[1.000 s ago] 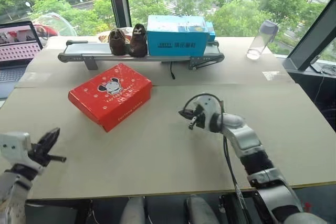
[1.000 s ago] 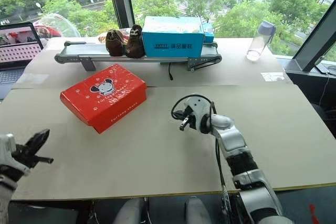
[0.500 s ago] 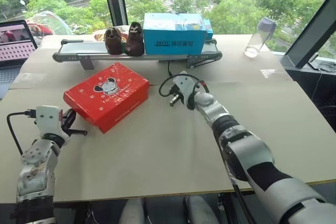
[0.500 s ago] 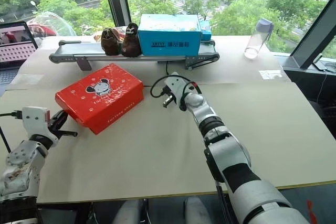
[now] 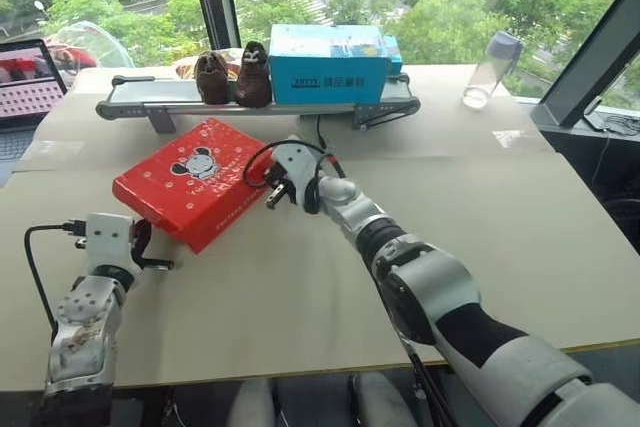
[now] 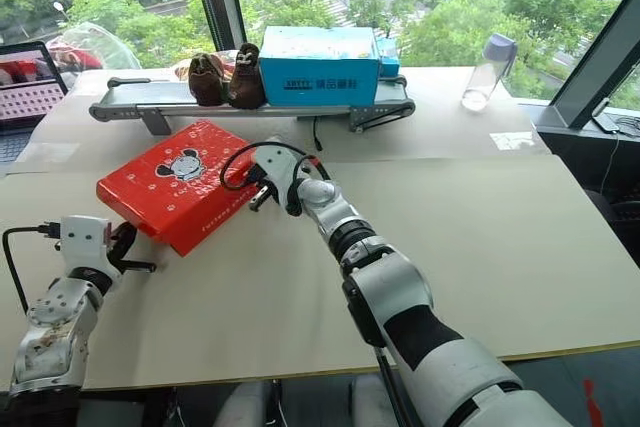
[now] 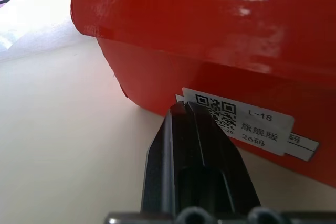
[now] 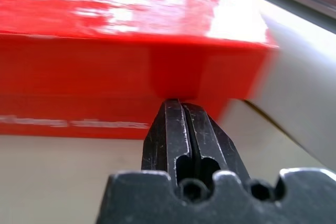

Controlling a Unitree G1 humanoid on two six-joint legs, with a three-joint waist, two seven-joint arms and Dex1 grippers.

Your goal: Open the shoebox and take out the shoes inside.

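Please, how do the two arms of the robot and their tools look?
Both arms are silver-grey metal with black joint sections. The left tool has a white boxy housing and black fingers; a black cable loops off it. The right tool has a white rounded housing, black fingers and a looping black cable.

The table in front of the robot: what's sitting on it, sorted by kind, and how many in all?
Boxes: 3, the red shoebox, the light-blue box and a smaller blue box behind it
Dark brown shoes: 2
Conveyor belt: 1
Clear bottle: 1
Laptop: 1
Clear plastic bag with red in it: 1
Total: at least 9
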